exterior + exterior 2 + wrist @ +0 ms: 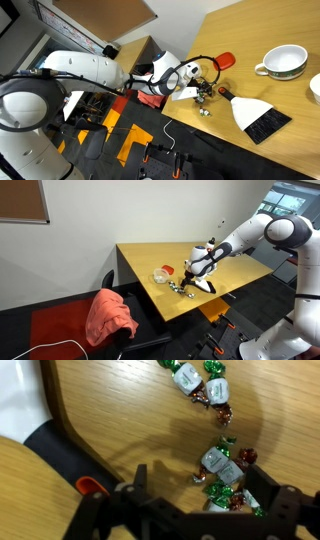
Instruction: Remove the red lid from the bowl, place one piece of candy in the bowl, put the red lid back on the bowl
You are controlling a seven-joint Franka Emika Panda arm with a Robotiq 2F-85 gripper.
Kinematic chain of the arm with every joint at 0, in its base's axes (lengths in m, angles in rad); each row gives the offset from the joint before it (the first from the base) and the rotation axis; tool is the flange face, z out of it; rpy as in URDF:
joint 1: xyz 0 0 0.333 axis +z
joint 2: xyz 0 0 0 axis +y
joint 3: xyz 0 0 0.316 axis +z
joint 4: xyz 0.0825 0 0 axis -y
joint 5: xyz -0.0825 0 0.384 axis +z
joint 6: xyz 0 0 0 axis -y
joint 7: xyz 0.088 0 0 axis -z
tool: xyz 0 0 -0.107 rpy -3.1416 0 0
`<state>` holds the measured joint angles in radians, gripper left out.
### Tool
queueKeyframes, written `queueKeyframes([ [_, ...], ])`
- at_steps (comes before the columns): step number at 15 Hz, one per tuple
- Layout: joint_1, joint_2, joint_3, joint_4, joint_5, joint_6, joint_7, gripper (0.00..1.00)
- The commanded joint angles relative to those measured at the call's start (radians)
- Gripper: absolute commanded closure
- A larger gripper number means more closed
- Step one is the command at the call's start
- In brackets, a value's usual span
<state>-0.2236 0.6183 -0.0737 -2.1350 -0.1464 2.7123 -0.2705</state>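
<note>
While I am hanging low over the pale wooden table (250, 35) in an exterior view, my gripper (197, 82) is pointing down at a scatter of small foil-wrapped candies (206, 110). I judge that one of them is what the bowl is waiting for. A small round flat red-orange lid (225, 60) is lying on the wood beyond me. I am failing to pick out the small clear glass bowl here. A large white bowl with a green rim (283, 63) is sitting well apart, and a flat white wedge with a dark end (256, 114) is lying near the candies.

Looking from the opposite side in an exterior view, my gripper (200, 267) is stooping over the candies (180, 285), and the clear glass bowl (159, 277) is standing near them. The red-orange lid (168, 270) is showing just beside it, seemingly off, though it is too small for me to tell whether they are touching. An orange-red cloth (110, 315) is draping a chair below the table, out of my way.

Through the wrist view my gripper (203, 500) is gaping wide, and my dark fingers (135, 485) are gripping nothing. One clump of candies (225, 470) is lying between them on the wood, and another (200, 385) is lying farther ahead. The sweets are crowding and touching one another, so I am judging the trouble to be closing on only one
</note>
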Motion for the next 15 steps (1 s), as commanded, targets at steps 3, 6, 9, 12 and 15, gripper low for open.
queueKeyframes([
  [3,-0.034,-0.02,0.045,-0.023,0.019,0.009,-0.066,0.0],
  [6,-0.032,-0.012,0.049,-0.017,0.018,0.003,-0.065,0.0],
  [9,-0.03,0.001,0.05,-0.011,0.018,0.003,-0.064,0.0],
  [12,-0.027,0.012,0.049,-0.009,0.015,0.005,-0.063,0.0],
  [15,-0.025,0.023,0.048,-0.007,0.012,0.005,-0.062,0.27],
])
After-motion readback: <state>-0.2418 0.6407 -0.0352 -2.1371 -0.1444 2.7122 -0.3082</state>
